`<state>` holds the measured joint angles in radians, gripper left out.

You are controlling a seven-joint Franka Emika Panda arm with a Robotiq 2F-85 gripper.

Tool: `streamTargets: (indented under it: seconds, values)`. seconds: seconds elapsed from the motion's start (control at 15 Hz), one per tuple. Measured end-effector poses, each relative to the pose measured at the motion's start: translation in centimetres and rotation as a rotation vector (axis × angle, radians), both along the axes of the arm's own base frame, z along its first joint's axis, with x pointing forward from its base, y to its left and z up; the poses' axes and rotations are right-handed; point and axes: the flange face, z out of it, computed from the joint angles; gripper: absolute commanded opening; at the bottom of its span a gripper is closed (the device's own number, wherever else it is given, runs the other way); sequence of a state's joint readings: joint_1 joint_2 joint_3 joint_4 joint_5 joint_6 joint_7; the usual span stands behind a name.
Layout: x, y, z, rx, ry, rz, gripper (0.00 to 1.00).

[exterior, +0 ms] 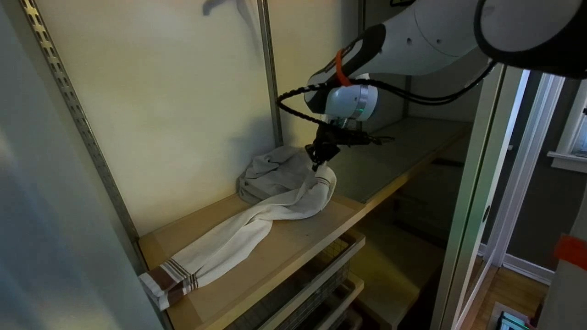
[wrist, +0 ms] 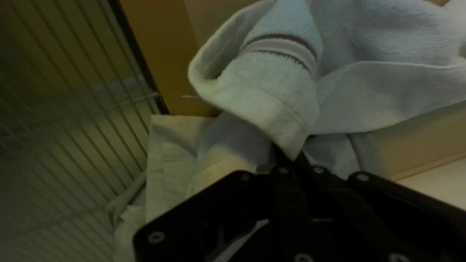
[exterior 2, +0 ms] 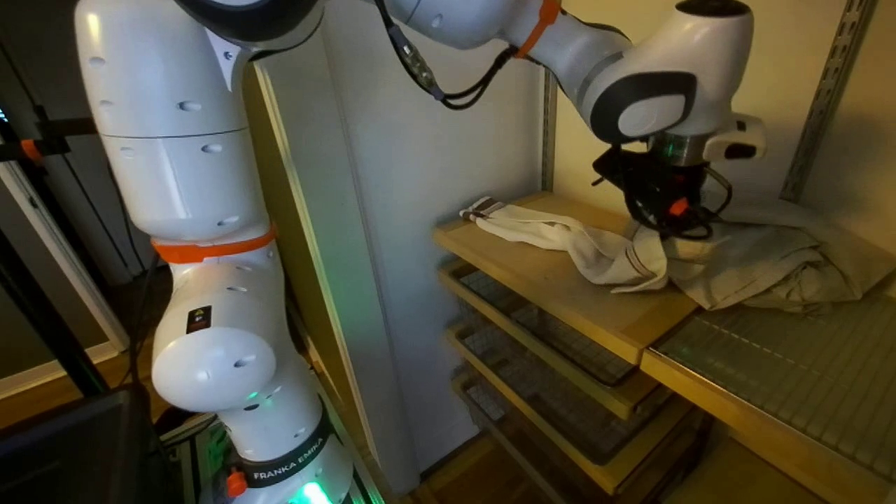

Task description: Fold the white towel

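The white towel [exterior: 238, 233] with brown stripes lies long and creased on the wooden board; it also shows in an exterior view [exterior 2: 560, 234]. Its striped far end hangs at the board's edge by the side panel. My gripper [exterior: 316, 166] is shut on a corner at the near end of the towel and holds it raised, so that end curls up; the gripper also shows in an exterior view [exterior 2: 682, 222]. In the wrist view the towel's corner [wrist: 269, 87] runs to a point between the closed fingertips [wrist: 290, 156].
A crumpled grey cloth [exterior: 275, 178] lies against the back wall, under and beside the gripper; it also shows in an exterior view [exterior 2: 763, 266]. The wooden board [exterior: 298, 243] meets a wire shelf [exterior 2: 791, 364]. Wire drawers [exterior 2: 546, 371] sit below. A side panel [exterior: 69, 206] bounds the board.
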<state>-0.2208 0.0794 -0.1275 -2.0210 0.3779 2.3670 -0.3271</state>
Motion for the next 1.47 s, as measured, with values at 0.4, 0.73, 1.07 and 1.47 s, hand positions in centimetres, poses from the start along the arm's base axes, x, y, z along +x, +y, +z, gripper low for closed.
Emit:
streamTargets:
  seconds: [0.4,0.73,1.07,1.47]
  values:
    - [-1.1,11.7,9.7,-0.218,-0.118,0.285,0.01]
    - [-1.2,23.8,13.3,-0.285,-0.304,0.506,0.01]
    - [-1.5,33.4,13.6,-0.215,-0.531,0.663,0.01]
    - [-3.7,40.3,10.7,0.083,-0.505,0.731,0.01]
